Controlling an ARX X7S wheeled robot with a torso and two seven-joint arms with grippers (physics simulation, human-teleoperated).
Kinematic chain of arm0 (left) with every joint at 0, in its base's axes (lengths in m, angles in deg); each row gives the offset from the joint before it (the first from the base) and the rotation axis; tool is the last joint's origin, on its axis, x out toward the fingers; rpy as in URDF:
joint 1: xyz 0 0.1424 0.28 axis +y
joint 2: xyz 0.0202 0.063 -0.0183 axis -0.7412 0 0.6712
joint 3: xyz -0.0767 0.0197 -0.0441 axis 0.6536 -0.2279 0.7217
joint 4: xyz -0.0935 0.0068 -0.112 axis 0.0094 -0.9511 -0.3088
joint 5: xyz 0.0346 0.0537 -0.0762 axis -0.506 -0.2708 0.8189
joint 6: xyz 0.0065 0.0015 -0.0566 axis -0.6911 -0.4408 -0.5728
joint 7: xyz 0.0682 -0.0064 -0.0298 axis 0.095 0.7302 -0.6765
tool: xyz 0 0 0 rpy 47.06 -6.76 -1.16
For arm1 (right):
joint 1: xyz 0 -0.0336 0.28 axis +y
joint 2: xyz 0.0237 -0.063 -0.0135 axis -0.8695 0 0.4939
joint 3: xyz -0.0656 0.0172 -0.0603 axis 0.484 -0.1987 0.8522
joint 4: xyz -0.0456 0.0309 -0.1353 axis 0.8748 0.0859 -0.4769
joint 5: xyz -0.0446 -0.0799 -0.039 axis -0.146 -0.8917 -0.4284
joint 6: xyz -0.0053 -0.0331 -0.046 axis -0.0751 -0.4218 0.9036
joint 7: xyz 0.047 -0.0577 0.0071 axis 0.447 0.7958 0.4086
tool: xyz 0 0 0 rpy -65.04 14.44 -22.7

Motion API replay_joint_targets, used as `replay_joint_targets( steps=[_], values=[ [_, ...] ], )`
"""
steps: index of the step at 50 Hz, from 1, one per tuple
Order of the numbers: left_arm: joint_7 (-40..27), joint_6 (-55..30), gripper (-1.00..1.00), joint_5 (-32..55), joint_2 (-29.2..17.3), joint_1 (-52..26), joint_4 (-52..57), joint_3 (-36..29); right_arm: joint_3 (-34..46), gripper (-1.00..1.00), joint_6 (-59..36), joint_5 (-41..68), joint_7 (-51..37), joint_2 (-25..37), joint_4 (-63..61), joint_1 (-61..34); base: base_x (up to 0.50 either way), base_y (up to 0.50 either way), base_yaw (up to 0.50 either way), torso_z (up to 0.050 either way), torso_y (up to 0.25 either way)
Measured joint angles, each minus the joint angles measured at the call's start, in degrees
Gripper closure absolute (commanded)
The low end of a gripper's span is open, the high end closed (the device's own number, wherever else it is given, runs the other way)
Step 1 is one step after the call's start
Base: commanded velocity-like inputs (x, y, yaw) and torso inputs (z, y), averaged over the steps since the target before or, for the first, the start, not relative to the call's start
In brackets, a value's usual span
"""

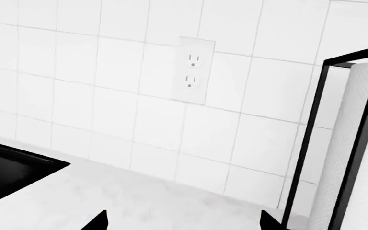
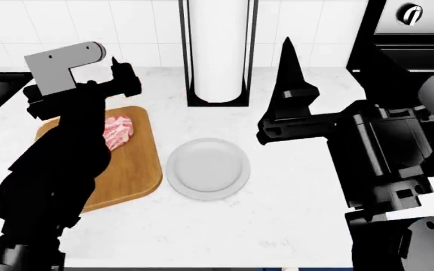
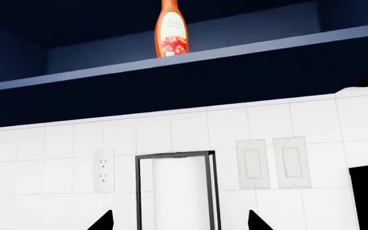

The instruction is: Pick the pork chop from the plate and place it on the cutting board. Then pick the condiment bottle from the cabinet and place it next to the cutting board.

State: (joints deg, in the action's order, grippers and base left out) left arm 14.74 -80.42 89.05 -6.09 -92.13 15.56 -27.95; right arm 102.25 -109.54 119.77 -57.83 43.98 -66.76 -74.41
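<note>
Pork chop [image 2: 117, 130] on cutting board [image 2: 130, 169], plate [image 2: 208, 168] bare; right claw [image 3: 178, 225] spread wide, empty, condiment bottle [image 3: 171, 28] on cabinet shelf [image 3: 235, 52] well above it: raise claw straight, centre tips on bottle body, close gently; left claw [image 1: 182, 225] open, empty.

No legible text, brand, number or sign appears in any view. The tall slim orange-red plastic condiment bottle [image 3: 171, 29], standing on the dark cabinet shelf well beyond the right fingertips, carries a red-and-white label, but its print is too small to read.
</note>
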Motion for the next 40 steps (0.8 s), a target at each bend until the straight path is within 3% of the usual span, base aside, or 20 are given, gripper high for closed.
replay_joint_targets(
  steps=[11,17,26,40],
  values=[
    [6.94,18.13,-1.00,-7.50,9.55,-15.36,-39.06,-1.45,-0.42,-1.00,-2.51,4.30,-1.07,-0.82,4.84,-7.51,0.00,0.00,0.00,0.000,0.000],
    [10.14,26.90,-1.00,-12.69,12.98,-20.92,-53.84,-0.93,-0.75,-1.00,-2.81,4.80,-0.76,-0.94,6.86,-9.30,0.05,0.19,0.00,0.000,0.000],
    [14.32,32.03,-1.00,-21.58,15.57,-25.46,-64.41,3.67,-0.70,-1.00,-2.29,4.44,1.05,-1.32,9.48,-10.67,0.34,0.42,0.00,0.000,0.000],
    [20.23,35.60,-1.00,-29.14,17.24,-27.91,-69.92,13.50,-2.30,-1.00,-3.22,8.44,-1.49,0.44,6.95,-14.75,0.36,0.41,0.00,0.000,0.001]
  ],
)
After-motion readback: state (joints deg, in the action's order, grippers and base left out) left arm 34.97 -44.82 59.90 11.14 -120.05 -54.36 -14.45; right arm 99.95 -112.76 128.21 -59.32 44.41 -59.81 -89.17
